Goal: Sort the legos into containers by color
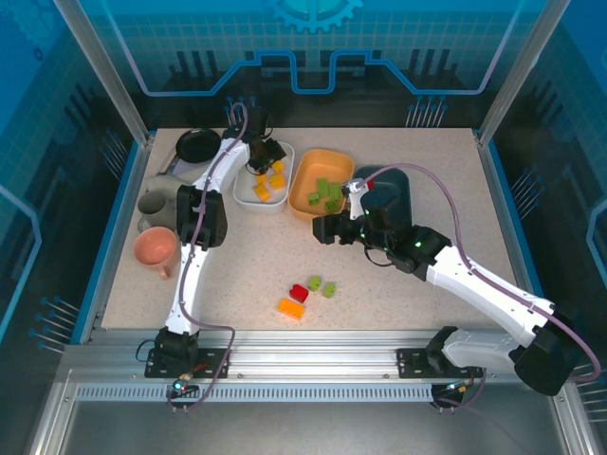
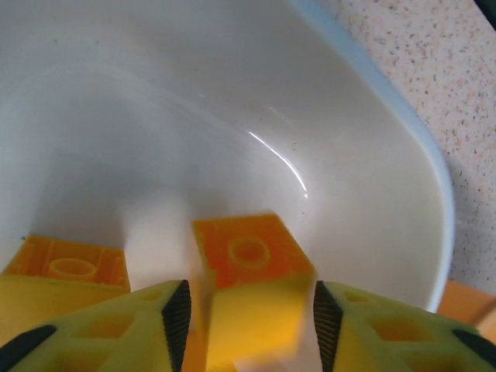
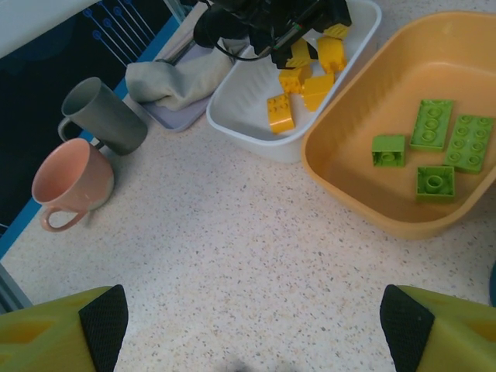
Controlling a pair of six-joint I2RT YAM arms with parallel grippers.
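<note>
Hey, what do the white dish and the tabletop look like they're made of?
White dish: likely glossy plastic, possibly glazed ceramic; its smooth wall carries sharp curved highlights. Tabletop: matte speckled beige, looks like laminate or stone-effect composite; fine dark flecks, no glare.

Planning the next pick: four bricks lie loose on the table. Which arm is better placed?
Right, probably. The right tool is open over bare table near the loose bricks; the left tool is in the white dish, opening over an orange brick.
</note>
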